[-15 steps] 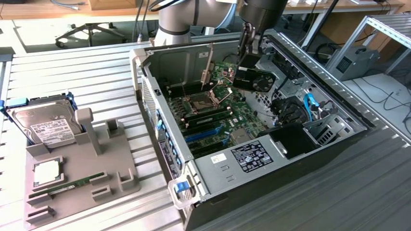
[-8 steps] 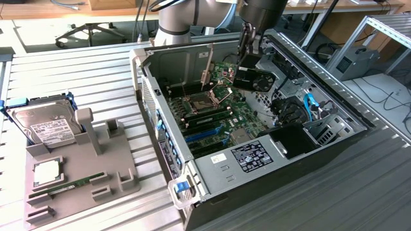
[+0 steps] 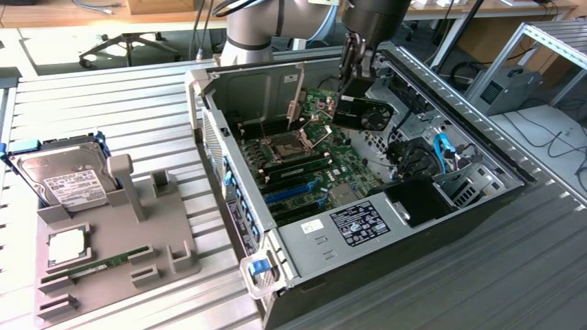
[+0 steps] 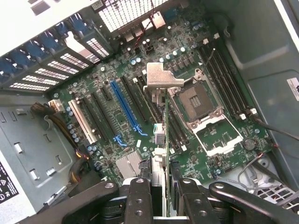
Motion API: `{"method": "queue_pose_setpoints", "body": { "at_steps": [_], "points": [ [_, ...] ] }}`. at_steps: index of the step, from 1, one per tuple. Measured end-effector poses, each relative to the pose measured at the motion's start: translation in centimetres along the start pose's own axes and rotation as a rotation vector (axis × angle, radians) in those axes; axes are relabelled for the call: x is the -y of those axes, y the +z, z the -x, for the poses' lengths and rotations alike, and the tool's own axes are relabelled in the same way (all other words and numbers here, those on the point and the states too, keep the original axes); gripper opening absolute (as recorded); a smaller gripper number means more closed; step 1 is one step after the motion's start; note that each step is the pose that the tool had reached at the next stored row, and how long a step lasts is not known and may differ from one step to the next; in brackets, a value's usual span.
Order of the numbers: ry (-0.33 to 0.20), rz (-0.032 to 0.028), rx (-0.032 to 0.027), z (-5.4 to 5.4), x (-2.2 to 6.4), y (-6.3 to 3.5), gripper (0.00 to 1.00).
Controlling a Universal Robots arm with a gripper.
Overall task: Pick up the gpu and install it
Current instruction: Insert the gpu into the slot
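On my exterior view's left I see a grey holder point(image 3: 110, 254) on the ribbed metal tabletop point(image 3: 119, 110), with a silver hard drive point(image 3: 62, 180) standing in it, a square processor point(image 3: 67, 246) lying flat and a narrow green memory stick point(image 3: 110, 262) beside that. Right of the holder lies the open computer case point(image 3: 367, 227), its motherboard point(image 3: 312, 165) facing up, with blue slots and a bare processor socket point(image 4: 198, 105).

Over the far end of the case my hand point(image 3: 353, 72) hangs down from the arm, clamped on the gpu point(image 3: 361, 110). The card is in the air above the motherboard, not yet seated. It hangs on edge: black shroud and round fan face the exterior view's right and near side. In my wrist view I look along its thin edge, the long axis running roughly level over the board, silver bracket point(image 4: 161, 77) at the far tip, above the slots beside the socket.

Past the case on the right I see a metal frame point(image 3: 541, 48) and loose cables on a white floor point(image 3: 550, 130). Far left, an office chair's base point(image 3: 128, 45).
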State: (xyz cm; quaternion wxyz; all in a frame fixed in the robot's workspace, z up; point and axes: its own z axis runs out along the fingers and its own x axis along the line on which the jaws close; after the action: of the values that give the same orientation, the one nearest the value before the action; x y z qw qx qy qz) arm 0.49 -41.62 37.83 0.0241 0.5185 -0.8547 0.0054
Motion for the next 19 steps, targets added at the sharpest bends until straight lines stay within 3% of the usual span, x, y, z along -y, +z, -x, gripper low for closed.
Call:
{"method": "queue_pose_setpoints", "body": {
  "at_steps": [19],
  "points": [
    [-0.039,-0.0018,-0.0006,0.00,0.00,0.01,0.27]
  ]
}}
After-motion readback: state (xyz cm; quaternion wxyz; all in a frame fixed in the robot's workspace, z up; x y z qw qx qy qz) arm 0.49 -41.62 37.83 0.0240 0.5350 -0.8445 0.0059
